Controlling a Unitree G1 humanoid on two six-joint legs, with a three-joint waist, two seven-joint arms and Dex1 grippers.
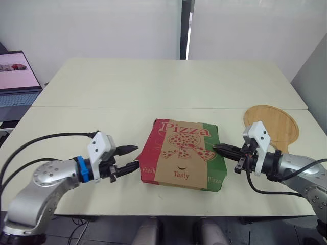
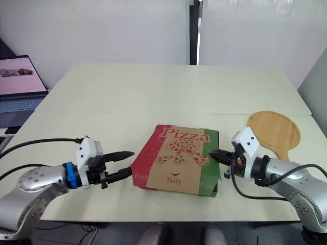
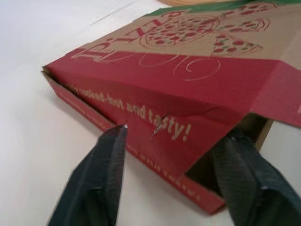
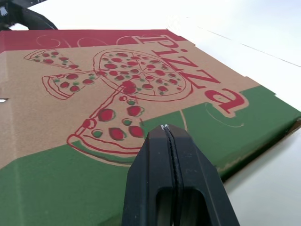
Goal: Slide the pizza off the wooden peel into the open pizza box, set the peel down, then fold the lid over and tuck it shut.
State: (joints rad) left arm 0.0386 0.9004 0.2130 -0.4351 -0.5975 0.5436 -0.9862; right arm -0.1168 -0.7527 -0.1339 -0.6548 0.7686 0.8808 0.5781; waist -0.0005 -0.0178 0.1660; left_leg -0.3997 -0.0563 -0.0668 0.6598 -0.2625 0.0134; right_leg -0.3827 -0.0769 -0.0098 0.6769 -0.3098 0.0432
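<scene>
**Box point(image 1: 184, 155) lid down, red flap inside base**

1. Laptop point(image 1: 15, 76): at the far left edge, past the table point(image 1: 153, 87).
2. Left gripper point(image 1: 136, 156): fingers half open, holding nothing, just beside the box's red left side. In the left wrist view the red flap point(image 3: 155, 101) hangs inside the base, with a gap at one corner.
3. Box: flat on the table, centre front, lid down.
4. Right gripper point(image 1: 214, 148): fingers pressed together, nothing between them, tip at the lid's green right edge.
5. Peel point(image 1: 273, 122): flat on the table, right of the box.
</scene>
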